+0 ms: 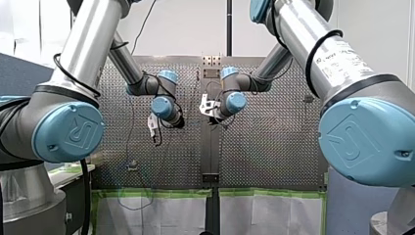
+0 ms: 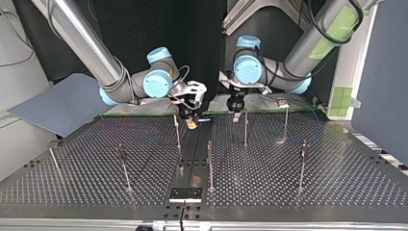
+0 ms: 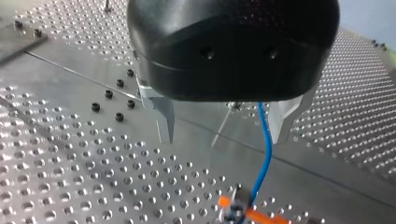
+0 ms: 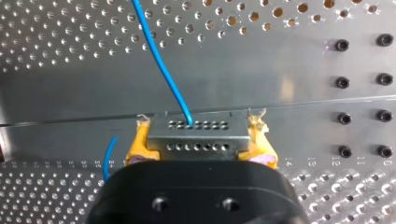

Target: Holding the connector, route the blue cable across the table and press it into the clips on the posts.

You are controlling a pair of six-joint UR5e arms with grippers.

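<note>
At middle of tabletop's (image 2: 337, 173) far edge in top view: right claw (image 4: 200, 120) clenched on connector (image 4: 198, 137), blue cable (image 4: 161, 65) trailing off it. Left claw (image 3: 224, 137) released, cable passing between fingers (image 3: 164, 116). Cable already runs through a clip on one post, so some routing done.

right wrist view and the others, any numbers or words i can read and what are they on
"14", "13", "12", "11": stamped sideways in a row on the table, beside the connector.
Smaller numbers on the connector's other side: too small to read.
Label on my right arm, front view: too blurred to read.
</note>
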